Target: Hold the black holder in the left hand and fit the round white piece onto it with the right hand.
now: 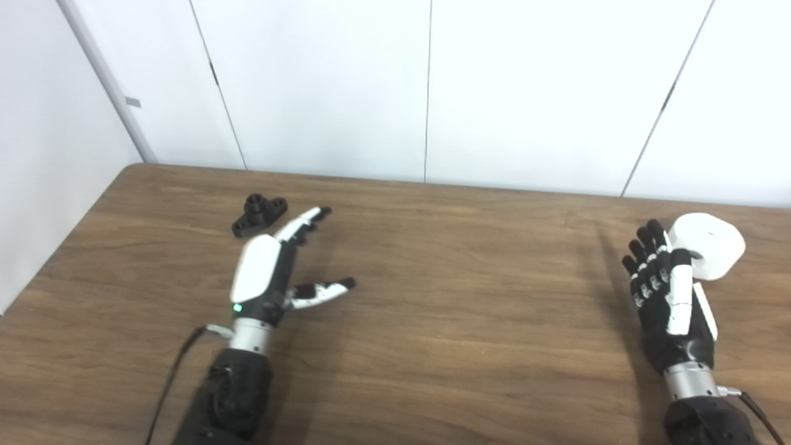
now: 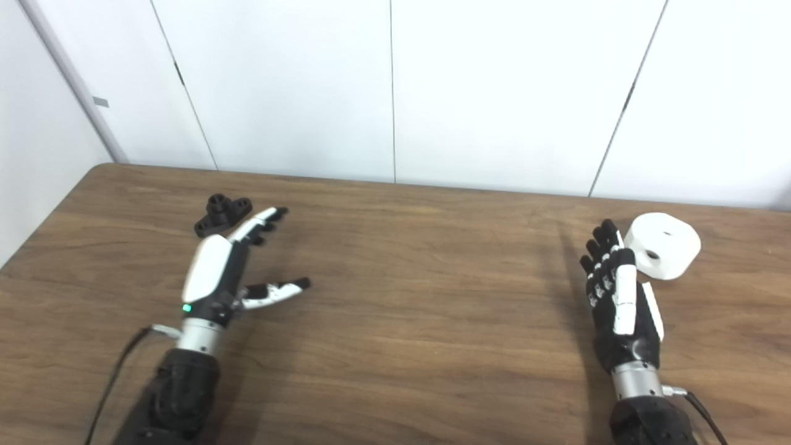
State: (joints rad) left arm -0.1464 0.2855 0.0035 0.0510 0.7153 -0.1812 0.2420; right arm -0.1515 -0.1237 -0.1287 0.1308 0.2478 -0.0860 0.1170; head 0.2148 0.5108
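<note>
- Left eye view: your left hand, fingers spread and holding nothing, lies just beside the black holder near the tabletop's far-left corner. The reach looks only begun; next, you close around the holder.
- Right eye view: your right hand, fingers straight and close together, is right beside the round white piece near the far-right corner. Bare tabletop between gives room to mate them.

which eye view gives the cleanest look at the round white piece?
Right eye view. The round white piece sits almost clear of the right hand, its whole outline showing and its side hole just past the thumb. In the left eye view the hand's fingers overlap the piece's near left side and hide part of that hole.
</note>
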